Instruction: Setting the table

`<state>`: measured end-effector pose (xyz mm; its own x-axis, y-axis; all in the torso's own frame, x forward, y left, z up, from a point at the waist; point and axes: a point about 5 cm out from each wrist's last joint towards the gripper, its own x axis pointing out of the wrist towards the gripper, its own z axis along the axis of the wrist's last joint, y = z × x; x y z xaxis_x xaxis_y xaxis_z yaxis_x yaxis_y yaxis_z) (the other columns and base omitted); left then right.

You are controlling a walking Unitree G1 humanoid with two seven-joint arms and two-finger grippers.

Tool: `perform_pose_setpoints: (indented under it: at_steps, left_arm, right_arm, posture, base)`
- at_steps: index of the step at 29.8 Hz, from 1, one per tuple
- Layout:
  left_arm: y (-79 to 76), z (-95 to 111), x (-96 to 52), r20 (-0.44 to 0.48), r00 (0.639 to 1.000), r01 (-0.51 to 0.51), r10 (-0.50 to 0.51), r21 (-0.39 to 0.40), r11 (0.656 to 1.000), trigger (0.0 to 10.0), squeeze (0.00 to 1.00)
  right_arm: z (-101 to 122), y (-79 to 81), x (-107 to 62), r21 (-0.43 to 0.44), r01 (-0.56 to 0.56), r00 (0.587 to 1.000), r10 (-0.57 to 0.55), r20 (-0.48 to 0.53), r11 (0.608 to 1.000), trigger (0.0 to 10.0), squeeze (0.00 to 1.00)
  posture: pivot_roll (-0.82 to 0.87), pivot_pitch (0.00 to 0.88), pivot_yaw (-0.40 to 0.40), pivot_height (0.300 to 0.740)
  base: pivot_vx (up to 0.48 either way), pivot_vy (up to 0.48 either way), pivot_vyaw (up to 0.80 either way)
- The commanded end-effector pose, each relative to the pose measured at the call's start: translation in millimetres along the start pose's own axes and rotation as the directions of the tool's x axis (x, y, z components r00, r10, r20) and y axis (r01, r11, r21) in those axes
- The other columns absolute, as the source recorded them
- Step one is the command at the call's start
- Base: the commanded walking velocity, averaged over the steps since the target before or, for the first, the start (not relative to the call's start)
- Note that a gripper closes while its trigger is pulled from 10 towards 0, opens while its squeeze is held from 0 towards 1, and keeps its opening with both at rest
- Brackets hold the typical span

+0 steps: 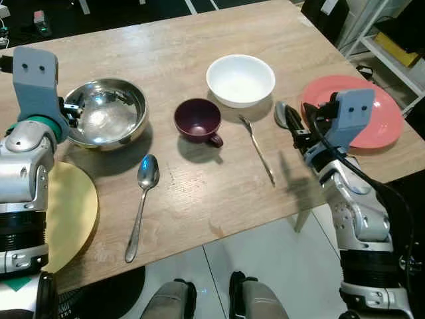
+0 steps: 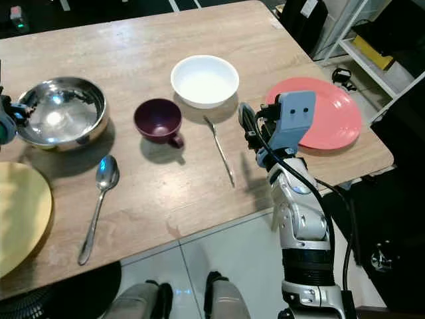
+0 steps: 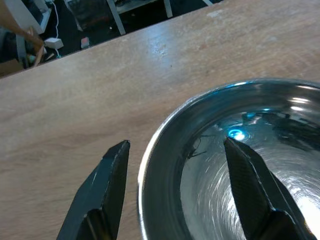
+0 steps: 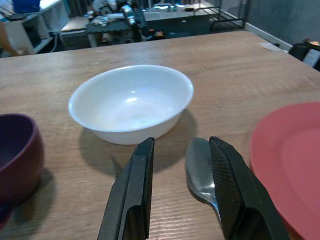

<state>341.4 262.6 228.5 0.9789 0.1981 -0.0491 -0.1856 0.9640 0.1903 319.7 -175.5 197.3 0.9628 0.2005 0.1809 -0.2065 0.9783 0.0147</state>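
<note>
The left gripper [image 3: 172,187] had its fingers [image 3: 107,192] spread wide astride the near-left rim of the steel bowl [image 1: 106,111], one finger outside the wall and the other inside the bowl; whether they touched the metal could not be told. The bowl held nothing but reflections. The right gripper [image 4: 181,187] hovered low over the table [image 1: 199,60] with its fingers [image 4: 132,192] parted moderately, holding nothing; a spoon [image 4: 200,170] lay just beside its right finger, close to the pink plate [image 1: 382,116] at the table's right edge. The white bowl [image 1: 240,80] sat farther off, its inside bare, and the dark purple cup [image 1: 198,121] stood to its near left, also bare inside. A thin utensil [image 1: 257,149] lay between the cup and the right gripper, and a large spoon [image 1: 143,199] lay toward the near edge. A yellow plate [image 1: 70,212] lay close to the near-left edge. Open wood lay across the far side and between the two long utensils.
</note>
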Motion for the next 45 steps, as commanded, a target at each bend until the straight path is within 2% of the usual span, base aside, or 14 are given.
perform_pose_setpoints:
  at_steps: [1, 8, 12, 13, 14, 16, 20, 24, 31, 42, 44, 45]
  left_arm:
    - [4.6, 3.9, 3.7, 0.020, 0.999, -0.037, 0.037, -0.005, 0.999, 10.0, 1.00]
    - [13.9, -3.8, 22.0, -0.056, 0.995, -0.086, 0.081, -0.107, 0.990, 10.0, 1.00]
    - [13.4, -4.7, 22.7, -0.067, 0.996, -0.074, 0.067, -0.111, 0.991, 10.0, 1.00]
    - [11.9, -6.5, 22.6, -0.082, 0.995, -0.062, 0.052, -0.127, 0.990, 10.0, 0.65]
    - [10.3, -9.5, 22.4, -0.104, 0.994, -0.057, 0.042, -0.144, 0.988, 10.0, 0.00]
    - [10.3, -9.5, 22.4, -0.104, 0.994, -0.057, 0.042, -0.144, 0.988, 10.0, 0.00]
    - [5.8, -19.1, 21.7, -0.160, 0.987, -0.050, 0.019, -0.188, 0.981, 10.0, 0.00]
    - [1.9, -29.1, 21.3, -0.214, 0.977, -0.065, 0.008, -0.258, 0.964, 10.0, 0.00]
    - [1.8, -41.6, 19.7, -0.270, 0.962, -0.119, 0.044, -0.267, 0.956, 10.0, 0.00]
    - [5.7, -42.8, 18.6, -0.257, 0.962, -0.159, 0.089, -0.267, 0.951, 10.0, 0.00]
    - [6.4, -40.7, 17.9, -0.228, 0.967, -0.169, 0.111, -0.253, 0.953, 10.0, 0.00]
    - [6.1, -34.7, 16.7, -0.171, 0.976, -0.168, 0.132, -0.220, 0.961, 10.0, 0.00]
  right_arm:
    - [0.0, 0.2, -1.1, 0.002, -0.021, 1.000, 0.021, 0.013, 1.000, 10.0, 0.00]
    - [4.5, 1.6, 0.3, 0.000, -0.042, 0.999, 0.042, 0.033, 0.999, 10.0, 0.00]
    - [4.9, 1.9, -0.2, 0.001, -0.046, 0.998, 0.046, 0.034, 0.999, 10.0, 0.00]
    - [4.6, 1.6, -0.8, 0.001, -0.047, 0.998, 0.047, 0.032, 0.999, 10.0, 0.00]
    - [4.2, 1.2, -1.4, 0.002, -0.048, 0.998, 0.048, 0.030, 0.999, 10.0, 0.00]
    - [4.2, 1.2, -1.4, 0.002, -0.048, 0.998, 0.048, 0.030, 0.999, 10.0, 0.00]
    - [3.7, 1.0, -1.8, 0.004, -0.051, 0.998, 0.051, 0.029, 0.999, 10.0, 0.00]
    - [3.7, 1.5, -1.6, 0.007, -0.056, 0.998, 0.056, 0.031, 0.998, 10.0, 0.00]
    - [3.1, 1.6, -1.3, 0.008, -0.060, 0.998, 0.060, 0.028, 0.998, 10.0, 0.00]
    - [3.0, 1.7, -1.3, 0.008, -0.062, 0.998, 0.062, 0.027, 0.998, 10.0, 0.00]
    - [3.1, 1.6, -1.5, 0.008, -0.062, 0.998, 0.062, 0.027, 0.998, 10.0, 0.00]
    - [2.8, 1.1, -1.9, 0.008, -0.060, 0.998, 0.060, 0.026, 0.998, 10.0, 0.00]
  posture:
    - [0.13, 0.097, 0.061, 0.740]
    - [0.10, 0.121, 0.061, 0.740]
    - [0.10, 0.125, 0.061, 0.740]
    - [0.10, 0.126, 0.061, 0.740]
    - [0.10, 0.127, 0.060, 0.740]
    - [0.10, 0.127, 0.060, 0.740]
    - [0.10, 0.129, 0.060, 0.740]
    - [0.10, 0.130, 0.059, 0.740]
    - [0.10, 0.130, 0.053, 0.740]
    - [0.10, 0.127, 0.053, 0.740]
    - [0.09, 0.128, 0.056, 0.740]
    - [0.09, 0.128, 0.055, 0.740]
  base:
    - [0.000, 0.000, 0.00]
    - [0.000, 0.000, 0.00]
    - [0.000, 0.000, 0.00]
    - [0.000, 0.000, 0.00]
    - [0.000, 0.000, 0.00]
    - [0.000, 0.000, 0.00]
    - [0.000, 0.000, 0.00]
    - [0.000, 0.000, 0.00]
    - [0.000, 0.000, 0.00]
    - [0.000, 0.000, 0.00]
    - [0.000, 0.000, 0.00]
    - [0.000, 0.000, 0.00]
